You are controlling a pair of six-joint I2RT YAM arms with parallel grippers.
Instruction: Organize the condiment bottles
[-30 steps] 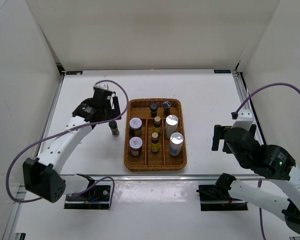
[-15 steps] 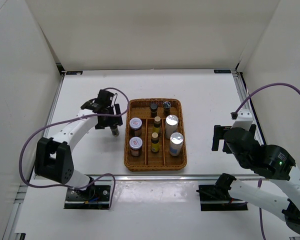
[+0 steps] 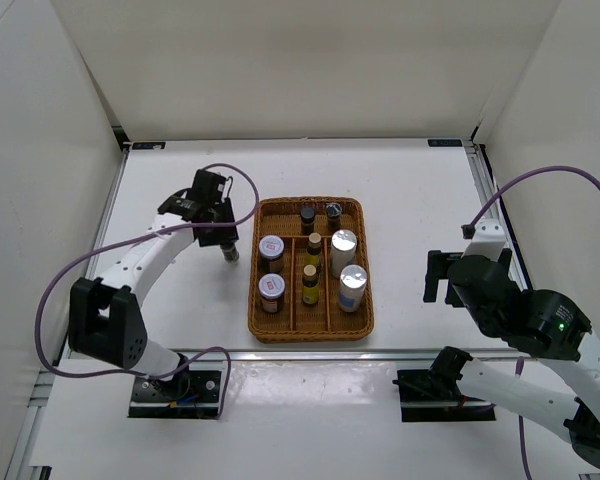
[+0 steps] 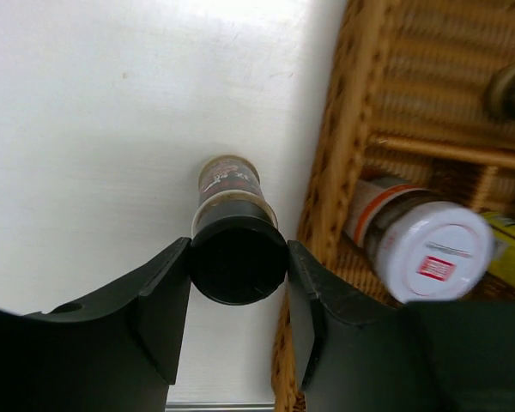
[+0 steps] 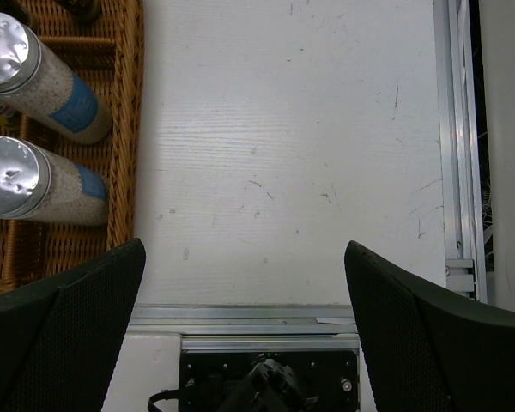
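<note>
White tabletop [image 3: 410, 190], walled in white on three sides, carries everything. On it the left gripper [image 4: 238, 249] is closed around a small dark black-capped jar [image 4: 229, 182], one finger pressed to each side of the cap. The jar is upright, outside and just beside the left wall of the brown wicker divided basket [image 3: 254, 275] (whether its base touches the table I cannot tell). From above, this gripper [image 3: 223, 238] points down over the jar [image 3: 228, 256], with its white arm curving back to the near-left base.

Inside the basket, the left compartment holds two wide silver-lidded red-labelled jars [image 3: 271, 246]. The middle one holds two slim amber yellow-labelled bottles [image 3: 314, 246], and the right one holds two tall silvery-white cylinders [image 3: 343, 245]. Two more dark jars [image 3: 307, 213] stand in the far cross compartment.

The right gripper [image 5: 243, 249] has its fingers spread wide and holds nothing. It hangs over bare table, to the right of the basket and well apart from it.
</note>
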